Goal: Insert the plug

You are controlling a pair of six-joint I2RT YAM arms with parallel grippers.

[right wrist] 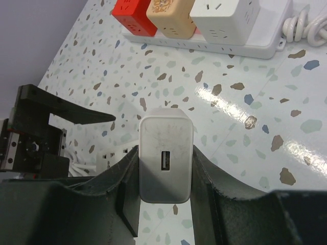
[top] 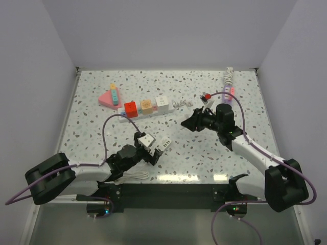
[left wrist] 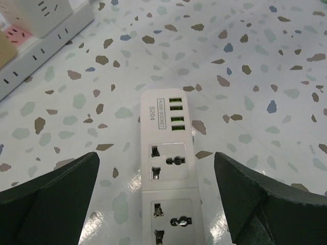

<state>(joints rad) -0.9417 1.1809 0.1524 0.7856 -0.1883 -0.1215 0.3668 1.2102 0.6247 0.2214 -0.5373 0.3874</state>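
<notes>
A white power strip (left wrist: 171, 168) with USB ports and two universal sockets lies flat on the speckled table; it also shows in the top view (top: 155, 142). My left gripper (left wrist: 157, 155) is open, its dark fingers (left wrist: 56, 189) on either side of the strip without touching it, and sits near the middle of the table in the top view (top: 150, 147). My right gripper (right wrist: 164, 153) is shut on a white USB charger plug (right wrist: 164, 158) and holds it above the table. In the top view it (top: 188, 122) is right of and behind the strip, well apart from it.
A long white power strip (top: 145, 111) carrying red, tan and white cube adapters (right wrist: 168, 13) lies at the back left. A pink wedge (top: 107, 98) lies beyond it. A pink-purple item with a coiled white cable (top: 228, 81) is at the back right. The strip's cable (top: 134, 175) lies by the left arm.
</notes>
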